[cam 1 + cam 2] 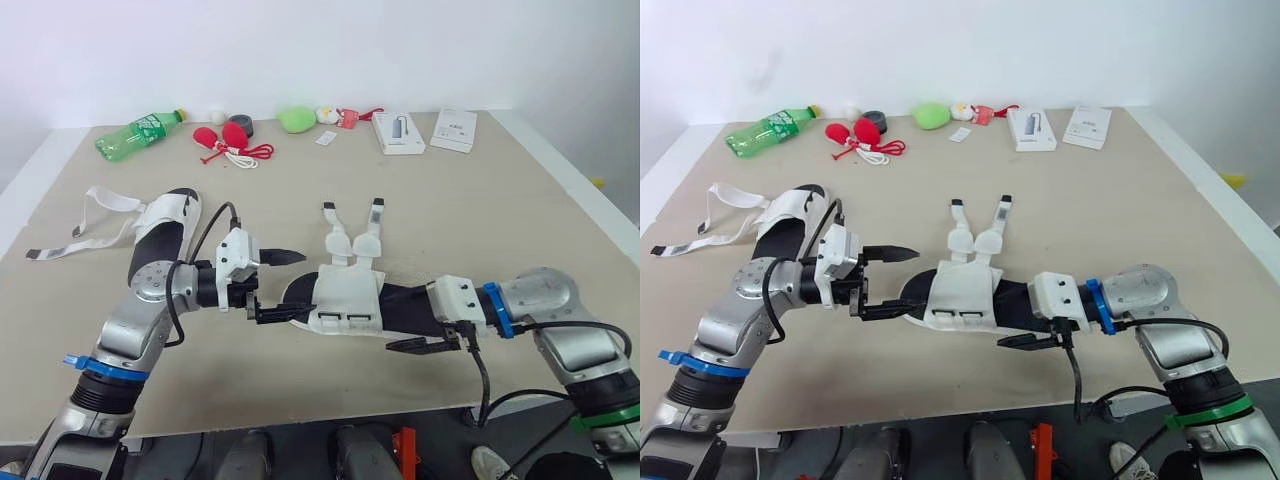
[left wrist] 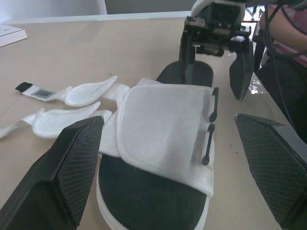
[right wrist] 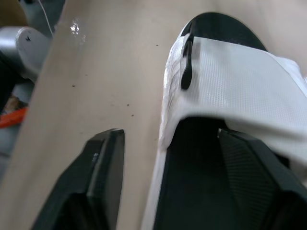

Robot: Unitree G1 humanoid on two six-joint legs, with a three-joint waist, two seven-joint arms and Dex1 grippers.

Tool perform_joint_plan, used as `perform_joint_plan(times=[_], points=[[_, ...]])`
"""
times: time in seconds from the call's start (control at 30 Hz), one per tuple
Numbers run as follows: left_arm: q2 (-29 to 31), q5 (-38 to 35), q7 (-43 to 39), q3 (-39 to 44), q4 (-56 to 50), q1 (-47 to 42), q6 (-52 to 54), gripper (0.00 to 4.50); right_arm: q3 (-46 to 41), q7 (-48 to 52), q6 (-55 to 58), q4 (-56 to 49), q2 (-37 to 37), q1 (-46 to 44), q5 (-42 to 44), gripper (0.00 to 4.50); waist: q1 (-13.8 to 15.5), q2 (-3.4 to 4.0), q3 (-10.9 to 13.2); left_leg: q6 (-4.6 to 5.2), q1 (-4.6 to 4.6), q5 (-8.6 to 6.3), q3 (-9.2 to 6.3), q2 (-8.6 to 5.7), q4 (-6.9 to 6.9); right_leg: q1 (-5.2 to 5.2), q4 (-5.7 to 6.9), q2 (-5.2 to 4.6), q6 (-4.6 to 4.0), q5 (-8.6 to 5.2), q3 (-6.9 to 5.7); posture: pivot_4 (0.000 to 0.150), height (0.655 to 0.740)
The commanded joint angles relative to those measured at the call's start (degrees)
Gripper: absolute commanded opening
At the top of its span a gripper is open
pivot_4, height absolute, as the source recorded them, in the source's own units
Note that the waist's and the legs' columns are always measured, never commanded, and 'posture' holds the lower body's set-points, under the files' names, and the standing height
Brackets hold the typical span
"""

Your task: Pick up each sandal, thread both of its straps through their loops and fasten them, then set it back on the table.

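Two sandals lie on the bench [image 1: 470, 220]. In the eye view, one sandal [image 1: 345, 295] sits flat at centre frame with its straps [image 1: 352, 238] loose, and the other sandal [image 1: 165, 225] is mid-left. In the left wrist view, my left fingers [image 2: 72, 163] gape wide around the toe. In the right wrist view, my right fingers [image 3: 103, 177] are spread, straddling the heel edge. I judge this is the step to clench the left and open the right.

Arms [image 1: 150, 300]: were cased in silver, banded blue.
Cables [image 1: 483, 380]: were sheathed black.
Fingers [image 2: 62, 167]: were finished in black mesh.
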Motion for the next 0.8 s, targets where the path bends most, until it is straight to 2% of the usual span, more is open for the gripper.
perform_joint_plan(times=[0.03, 0.17, 0.2, 0.27, 0.53, 0.6, 0.8], points=[[0.8, 0.6, -0.1, 0.4, -0.9, -0.5, -1.1, 4.5, -5.8, -1.6, 13.0, -5.3, -2.2, -0.5, 9.7, 3.12, 0.0, 0.0, 0.0, 0.0, 0.0, 0.0, 0.01, 0.0, 0.0, 0.0, 0.0, 0.0, 0.0, 0.0, 0.01, 0.15, 0.74], [1.3, 0.5, -2.7, 0.4, 1.2, -1.2, -2.0, 4.5, -9.9, -6.5, 25.1, -5.4, -2.1, -4.0, 16.6, 3.12, 0.0, 0.0, 0.0, 0.0, 0.02, 0.0, 0.0, 0.04, 0.02, 0.0, 0.0, 0.03, -0.07, 0.04, -0.02, 0.15, 0.74], [1.4, 0.8, -3.7, 0.1, 1.9, -1.5, -2.9, 4.09, -10.3, -8.3, 27.3, -4.6, -1.5, -5.4, 17.4, 3.17, 0.0, 0.0, 0.0, 0.0, 0.03, 0.0, 0.01, 0.06, 0.03, 0.0, 0.0, 0.05, -0.1, 0.07, -0.04, 0.15, 0.74], [1.8, 1.4, -5.5, -0.4, 3.3, -1.9, -4.1, 3.68, -11.1, -12.8, 31.1, -2.5, 0.4, -8.2, 18.1, 3.17, 0.0, 0.0, 0.0, 0.0, 0.04, 0.0, 0.04, 0.1, 0.03, 0.0, 0.0, 0.09, -0.11, 0.07, -0.05, 0.15, 0.74], [1.5, 6.6, -8.8, -3.1, 12.1, -6.0, -11.4, 0.04, -13.8, -32.7, 55.9, 10.1, 8.4, -18.9, 20.3, 3.17, 0.2, 0.0, 0.0, 0.0, -0.04, 0.01, 0.07, 0.1, 0.02, -0.06, 0.0, 0.11, -0.18, 0.11, 0.01, 0.15, 0.74], [1.5, 7.9, -10.0, -4.4, 13.4, -6.6, -13.0, 0.04, -15.3, -36.4, 61.5, 13.7, 10.8, -21.9, 21.0, 3.17, 0.3, 0.0, 0.0, 0.0, -0.12, 0.01, 0.08, 0.06, 0.02, -0.12, 0.0, 0.08, -0.47, 0.28, 0.04, 0.15, 0.74], [0.4, 9.3, -11.5, -6.0, 15.7, -9.2, -14.6, 0.04, -20.1, -44.7, 71.3, 27.0, 16.8, -31.0, 20.0, 3.17, 0.3, 0.01, 0.0, 0.01, -0.41, 0.01, 0.09, 0.01, 0.0, -0.39, 0.02, 0.1, -0.53, 0.34, 0.05, 0.15, 0.74]])
